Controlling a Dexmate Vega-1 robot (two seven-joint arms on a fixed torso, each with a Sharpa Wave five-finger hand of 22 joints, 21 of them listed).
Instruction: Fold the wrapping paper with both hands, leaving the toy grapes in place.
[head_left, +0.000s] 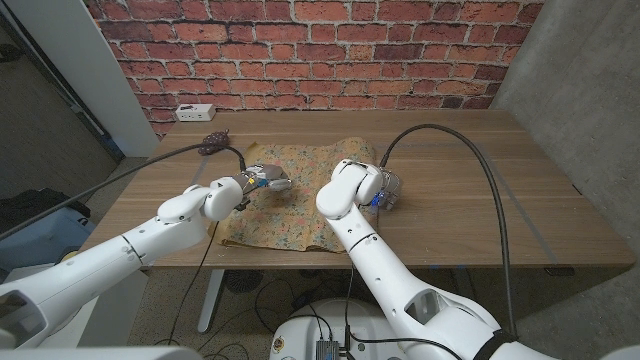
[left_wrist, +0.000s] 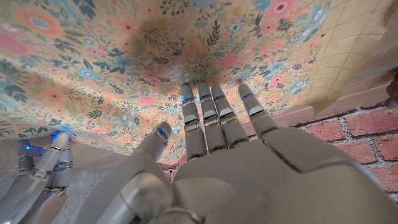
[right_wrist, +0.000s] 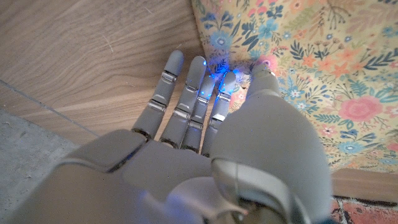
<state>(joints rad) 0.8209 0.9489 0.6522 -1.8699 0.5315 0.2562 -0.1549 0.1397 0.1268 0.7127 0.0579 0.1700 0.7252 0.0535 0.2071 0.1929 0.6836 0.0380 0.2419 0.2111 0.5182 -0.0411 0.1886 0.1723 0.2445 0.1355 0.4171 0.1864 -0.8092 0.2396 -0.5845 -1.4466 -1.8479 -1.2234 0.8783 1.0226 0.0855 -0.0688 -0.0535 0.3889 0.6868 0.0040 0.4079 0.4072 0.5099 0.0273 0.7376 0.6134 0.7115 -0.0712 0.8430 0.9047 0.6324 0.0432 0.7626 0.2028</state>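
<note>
Counting: one wrapping paper (head_left: 300, 195), one toy grapes (head_left: 211, 142), two robot hands.

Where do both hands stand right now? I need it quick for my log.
Left hand: open, fingers straight, tips over the wrapping paper.
Right hand: open, fingers straight at the paper's edge, holding nothing.

Even, soft indoor light; wrist views blurred close up, edges distorted
</note>
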